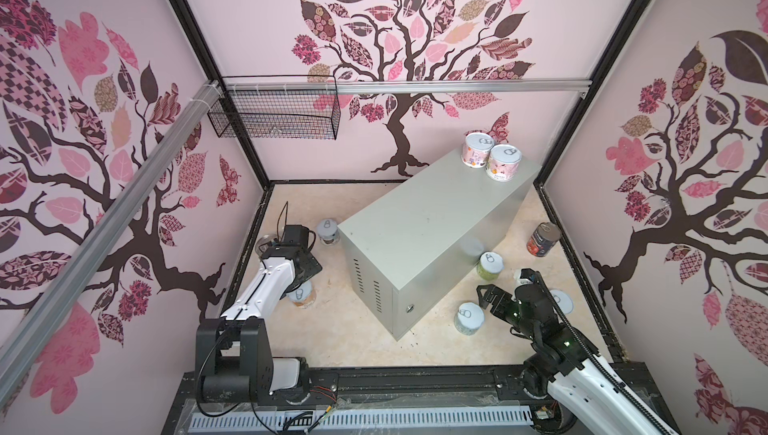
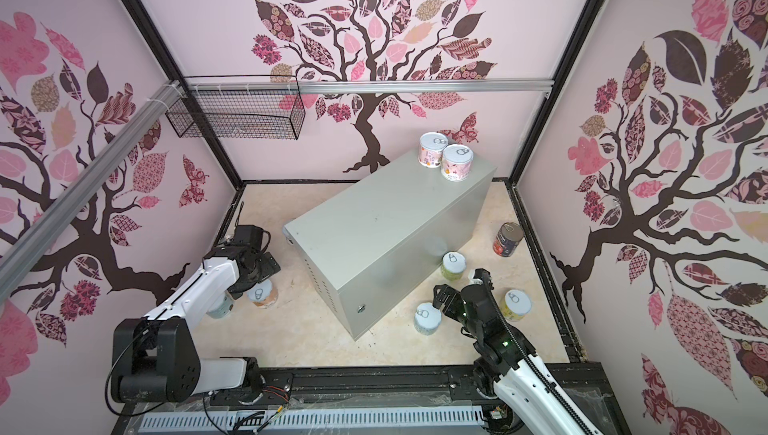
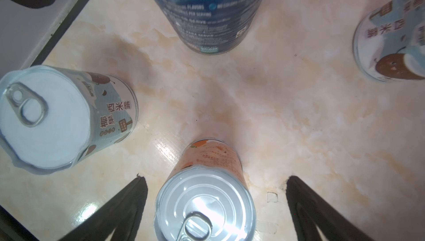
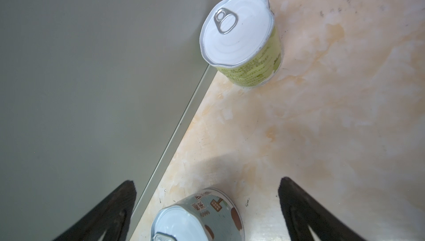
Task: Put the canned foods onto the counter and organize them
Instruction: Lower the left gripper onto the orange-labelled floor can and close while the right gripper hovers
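Left gripper (image 3: 215, 178) spread wide, empty. Orange can (image 3: 207, 205) upright between fingers, touching neither. Blue tall can (image 3: 207, 9) beyond it.

Right gripper (image 4: 207, 181) spread wide, empty. Pale-blue can (image 4: 197, 219) nearest, between fingers. Green can (image 4: 241, 39) farther ahead, just beside counter (image 4: 80, 67). Pink cans (image 1: 478, 150) stood on counter's far end.

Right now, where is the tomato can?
In a top view the tomato can is on the floor at the right, between the counter and the right wall, beyond the green can.
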`<control>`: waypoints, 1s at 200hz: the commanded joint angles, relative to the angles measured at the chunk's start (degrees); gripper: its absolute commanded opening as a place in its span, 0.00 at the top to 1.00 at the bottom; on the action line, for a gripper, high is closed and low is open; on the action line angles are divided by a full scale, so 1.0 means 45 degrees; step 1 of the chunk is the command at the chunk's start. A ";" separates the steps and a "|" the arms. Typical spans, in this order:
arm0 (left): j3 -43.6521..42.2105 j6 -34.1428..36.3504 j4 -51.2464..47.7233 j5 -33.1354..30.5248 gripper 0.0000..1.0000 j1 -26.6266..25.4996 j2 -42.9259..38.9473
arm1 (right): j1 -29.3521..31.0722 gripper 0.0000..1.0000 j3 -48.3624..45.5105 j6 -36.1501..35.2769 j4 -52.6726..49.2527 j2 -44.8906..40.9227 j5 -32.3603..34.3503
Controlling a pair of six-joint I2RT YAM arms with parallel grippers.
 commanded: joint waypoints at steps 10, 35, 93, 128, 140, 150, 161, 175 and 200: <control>-0.0558 -0.0597 0.0578 0.0627 0.02 0.0057 0.0296 | 0.0450 0.00 0.0049 -0.0163 0.0220 -0.0039 0.0088; -0.0805 -0.0726 0.0854 0.0916 0.02 0.0060 0.0452 | 0.0628 0.00 -0.0113 -0.0163 0.0281 -0.0083 0.0111; -0.1709 -0.1039 0.1250 0.1253 0.02 0.0050 0.0358 | 0.0826 0.00 -0.0407 -0.0163 0.0425 -0.0181 0.0186; -0.2297 -0.1198 0.1889 0.1423 0.05 0.0066 0.0511 | 0.0996 0.00 -0.0491 -0.0037 0.0359 -0.0170 -0.0098; -0.2385 -0.1177 0.2049 0.1404 0.06 0.0057 0.0602 | 0.1045 0.00 -0.0539 0.0011 0.0329 -0.0203 -0.0190; -0.2373 -0.1149 0.2059 0.1360 0.07 0.0055 0.0669 | 0.1065 0.00 -0.0547 -0.0003 0.0284 -0.0210 -0.0248; -0.2373 -0.1113 0.2059 0.1326 0.09 0.0055 0.0674 | 0.1129 0.00 -0.0503 -0.0007 0.0267 -0.0237 -0.0249; -0.2337 -0.1100 0.1992 0.1335 0.13 0.0068 0.0616 | 0.1201 0.00 -0.0482 -0.0026 0.0288 -0.0210 -0.0239; -0.2290 -0.0938 0.1851 0.1314 0.18 0.0055 0.0383 | 0.1424 0.00 -0.0477 -0.0135 0.0344 -0.0205 -0.0132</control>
